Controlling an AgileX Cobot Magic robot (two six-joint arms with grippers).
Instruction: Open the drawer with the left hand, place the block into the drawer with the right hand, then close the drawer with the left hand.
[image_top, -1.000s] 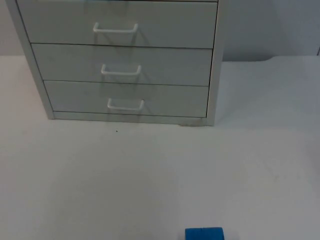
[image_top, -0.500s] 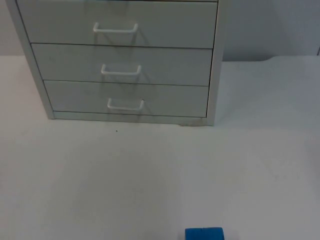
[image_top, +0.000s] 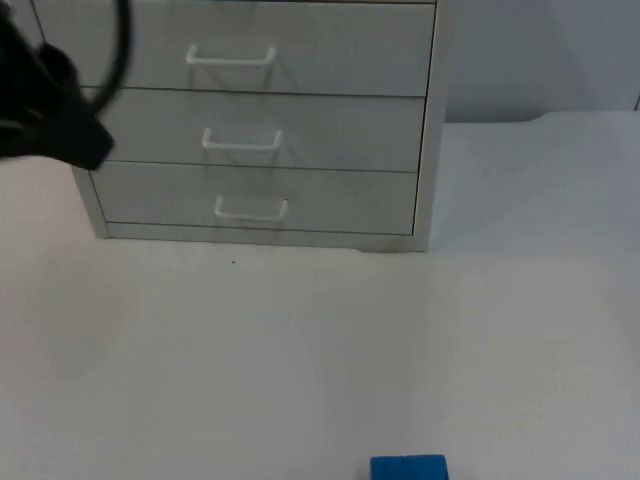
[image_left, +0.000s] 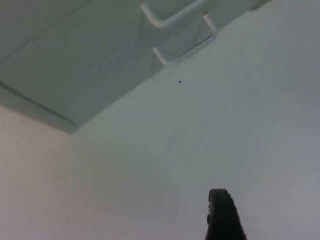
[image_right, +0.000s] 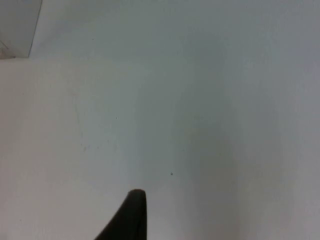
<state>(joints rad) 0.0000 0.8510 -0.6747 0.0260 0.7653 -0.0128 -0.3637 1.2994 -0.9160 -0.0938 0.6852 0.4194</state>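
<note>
Top view: one grey cabinet stands at the upper middle of the frame on the white table. It has three drawers, stacked and all shut flush: the upper drawer, the middle drawer and the lower drawer. Each carries one white handle, three in all: top handle, middle handle, bottom handle. One blue block lies at the bottom edge of the frame, right of centre, well apart from the cabinet. The left arm comes in at the upper left, dark against the cabinet's left edge.

Left wrist view: the left gripper shows one black fingertip over bare table, with the cabinet's front and two handles ahead; whether it is wide or narrow cannot be told.

Right wrist view: the right gripper shows one black fingertip above bare table, a cabinet corner far off; its spread cannot be told either.
</note>
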